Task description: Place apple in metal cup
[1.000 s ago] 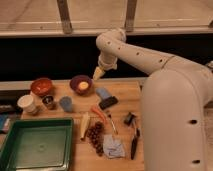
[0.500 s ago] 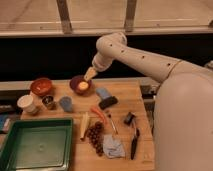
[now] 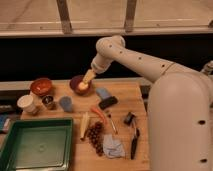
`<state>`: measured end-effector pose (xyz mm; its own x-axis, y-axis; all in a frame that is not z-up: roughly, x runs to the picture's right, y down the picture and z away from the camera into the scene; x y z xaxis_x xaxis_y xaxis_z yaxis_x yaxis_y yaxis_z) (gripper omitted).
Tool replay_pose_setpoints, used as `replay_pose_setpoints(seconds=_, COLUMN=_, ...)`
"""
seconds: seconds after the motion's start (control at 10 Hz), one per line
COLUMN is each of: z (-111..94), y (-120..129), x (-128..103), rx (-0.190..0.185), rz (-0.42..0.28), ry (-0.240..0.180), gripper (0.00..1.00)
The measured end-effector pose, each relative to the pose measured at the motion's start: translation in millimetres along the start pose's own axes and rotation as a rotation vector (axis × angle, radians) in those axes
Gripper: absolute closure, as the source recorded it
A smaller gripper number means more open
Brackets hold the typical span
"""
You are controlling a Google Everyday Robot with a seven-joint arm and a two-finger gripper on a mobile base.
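A green tray (image 3: 36, 122) fills the near left corner of the wooden table (image 3: 128, 93). Beside it lie a crumpled blue cloth (image 3: 114, 148), a bunch of dark grapes (image 3: 94, 137) and a black-handled tool (image 3: 134, 143). The robot's white body (image 3: 180, 125) bulks large on the right. Farther in are a pale corn cob (image 3: 85, 125) and a carrot (image 3: 98, 114). Behind them stands a row of three cups: a white cup (image 3: 27, 103) on the left, the small dark metal cup (image 3: 48, 102) next to it, and a grey-blue cup (image 3: 65, 103) just beside that. The metal cup appears to hold nothing.

At the back of the table an orange bowl (image 3: 41, 86) sits near a dark red bowl (image 3: 73, 82). The pale yellow apple (image 3: 82, 87) rests in the dark red one, well apart from the metal cup. The gripper (image 3: 86, 79) hangs directly over the fruit, its tip still well above the apple. Its jaws are spread wide and have not closed on anything.

The task looks to be at its first stage. The reach toward the apple is still under way. The grasp, the lift, the carry leftward to the metal cup and the release are all still to come.

Compared with a second ago, the arm (image 3: 135, 55) has swung left. This has brought the gripper from above the table's back edge to above the dark red bowl. Nothing on the table appears to have shifted.
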<state>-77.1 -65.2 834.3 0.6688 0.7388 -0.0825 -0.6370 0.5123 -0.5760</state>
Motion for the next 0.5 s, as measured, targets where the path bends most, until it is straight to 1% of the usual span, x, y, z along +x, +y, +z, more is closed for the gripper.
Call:
replay_pose_setpoints(seconds=0.2, z=27, y=14, x=-12, rx=-0.061, rz=-0.064, ry=0.02, gripper=0.2)
replay_pose_setpoints(seconds=0.5, z=44, y=17, x=-17, rx=-0.098, rz=-0.122, ry=0.048, gripper=0.2)
